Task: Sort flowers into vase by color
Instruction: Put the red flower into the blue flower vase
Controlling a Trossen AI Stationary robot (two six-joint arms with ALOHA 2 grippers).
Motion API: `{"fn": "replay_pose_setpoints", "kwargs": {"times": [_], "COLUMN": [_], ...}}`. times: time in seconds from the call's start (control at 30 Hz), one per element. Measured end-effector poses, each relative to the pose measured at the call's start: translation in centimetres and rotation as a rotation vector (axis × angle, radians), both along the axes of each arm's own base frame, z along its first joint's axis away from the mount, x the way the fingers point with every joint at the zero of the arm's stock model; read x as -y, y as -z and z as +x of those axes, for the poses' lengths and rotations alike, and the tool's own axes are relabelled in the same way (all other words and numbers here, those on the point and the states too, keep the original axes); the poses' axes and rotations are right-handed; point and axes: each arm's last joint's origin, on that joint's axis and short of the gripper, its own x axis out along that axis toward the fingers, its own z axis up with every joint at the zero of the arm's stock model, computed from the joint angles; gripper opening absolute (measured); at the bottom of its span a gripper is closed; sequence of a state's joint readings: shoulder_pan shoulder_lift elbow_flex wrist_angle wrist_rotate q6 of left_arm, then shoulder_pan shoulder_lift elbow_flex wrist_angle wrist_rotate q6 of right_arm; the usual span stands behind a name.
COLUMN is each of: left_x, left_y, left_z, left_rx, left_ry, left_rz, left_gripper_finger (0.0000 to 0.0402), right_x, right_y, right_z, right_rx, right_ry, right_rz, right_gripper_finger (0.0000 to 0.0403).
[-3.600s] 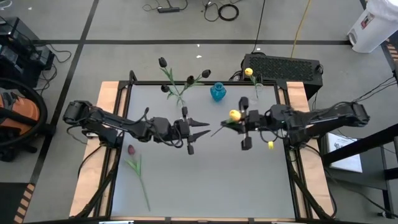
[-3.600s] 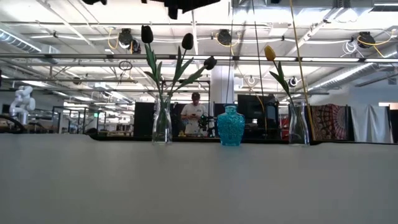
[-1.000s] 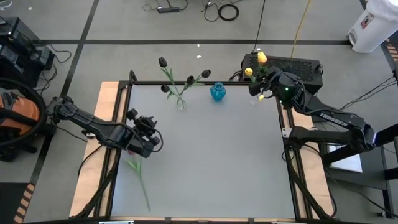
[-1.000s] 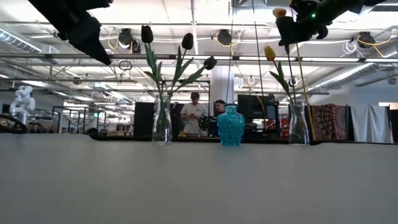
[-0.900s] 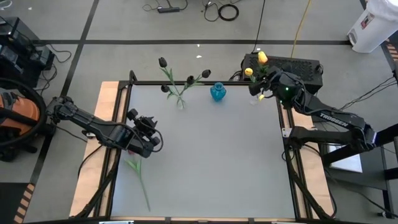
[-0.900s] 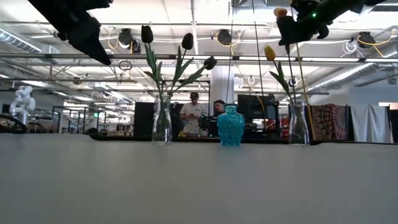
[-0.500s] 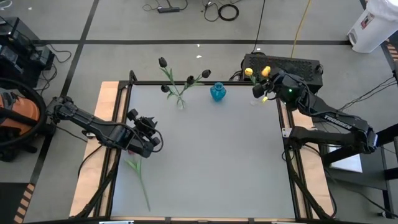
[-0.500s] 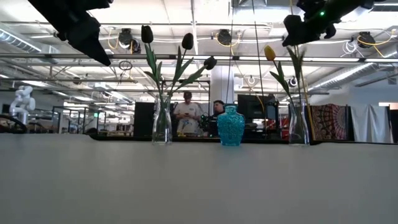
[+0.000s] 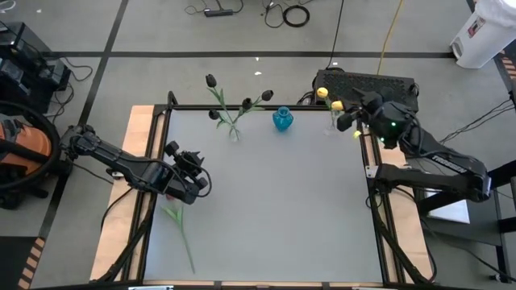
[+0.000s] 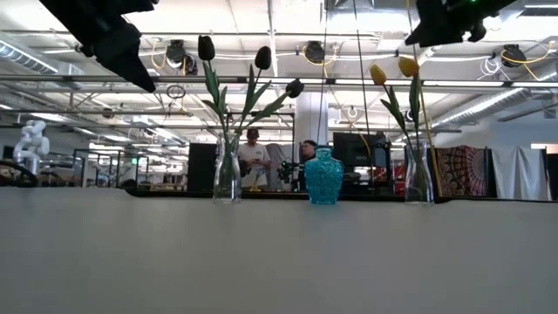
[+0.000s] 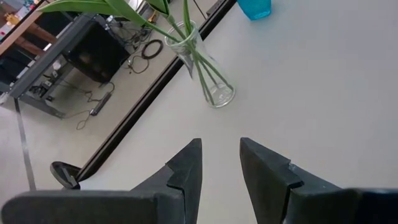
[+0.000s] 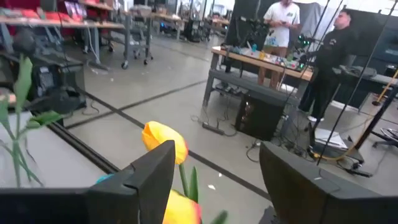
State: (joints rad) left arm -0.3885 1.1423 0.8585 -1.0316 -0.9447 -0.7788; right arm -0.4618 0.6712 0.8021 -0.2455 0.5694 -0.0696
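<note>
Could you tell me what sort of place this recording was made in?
It looks like a large robotics lab or workshop: open ceiling with pipes and lights, workbenches with equipment where people stand, and cables on the marked concrete floor.

Three black tulips (image 10: 253,74) are standing in a clear vase (image 10: 227,170), with a blue vase (image 10: 323,177) sitting beside it. Two yellow tulips (image 10: 392,74) are standing in another clear vase (image 10: 418,174).

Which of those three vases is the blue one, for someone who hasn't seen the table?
Look along the table's far edge, where three vases stand in a row. The blue vase is the middle one: short, opaque turquoise and empty, while the clear glass vases either side hold tulips.
</note>
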Motion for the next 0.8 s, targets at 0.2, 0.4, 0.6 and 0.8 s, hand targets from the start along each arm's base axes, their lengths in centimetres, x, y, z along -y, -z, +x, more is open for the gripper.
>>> {"fn": "replay_pose_setpoints", "kwargs": {"times": [0.2, 0.4, 0.6, 0.8], "left_x": [0.0, 0.1, 0.2, 0.6], "left_y": [0.0, 0.1, 0.2, 0.5], "left_z": [0.0, 0.0, 0.0, -0.1], "left_rx": [0.004, -0.007, -0.053, -0.163], "left_ry": [0.000, 0.007, 0.044, 0.141], "left_rz": [-0.002, -0.026, -0.055, -0.200], "left_gripper_finger": [0.0116, 0.0116, 0.0116, 0.0116], "right_x": [-0.9, -2.1, -3.1, -3.9], "right_y": [-0.7, -1.0, -1.1, -0.7], "right_z": [-1.1, -1.7, -1.4, -0.6], "right_rx": [0.052, 0.121, 0.192, 0.185], "right_ry": [-0.028, -0.268, -0.556, -0.732], "right_rz": [-0.026, 0.000, 0.082, 0.161], "right_gripper_finger": [0.0226, 0.0226, 0.0226, 0.0226]}}
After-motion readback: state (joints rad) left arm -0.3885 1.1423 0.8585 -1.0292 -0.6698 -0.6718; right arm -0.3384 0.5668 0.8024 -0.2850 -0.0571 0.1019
